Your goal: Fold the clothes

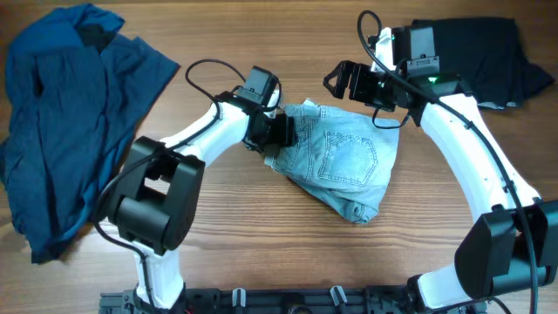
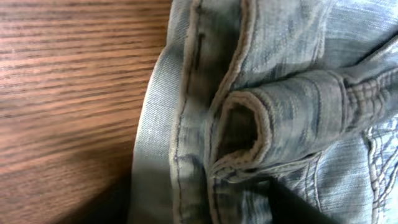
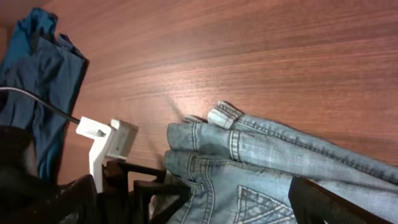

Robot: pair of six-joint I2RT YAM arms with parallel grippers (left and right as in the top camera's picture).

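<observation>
The light-wash blue denim shorts (image 1: 344,161), folded into a rough wedge with a stitched back pocket facing up, lie in the middle of the brown wood-grain table (image 1: 261,244).

The left gripper (image 1: 281,133) sits at the shorts' left edge, touching the waistband. In the left wrist view denim fills about the right two thirds: a thick seamed edge and a rolled fold of cloth right up against the lens. Its jaws are opening, not closed on that cloth.

The right gripper (image 1: 338,83) hangs just beyond the shorts' far edge and clear of the cloth. Its dark fingers (image 3: 336,202) are spread wide and have hold of nothing.

A large crumpled dark navy-blue garment (image 1: 61,131) lies well to the left of the shorts. A black garment (image 1: 479,52) lies beyond them to the right, behind the right arm.
</observation>
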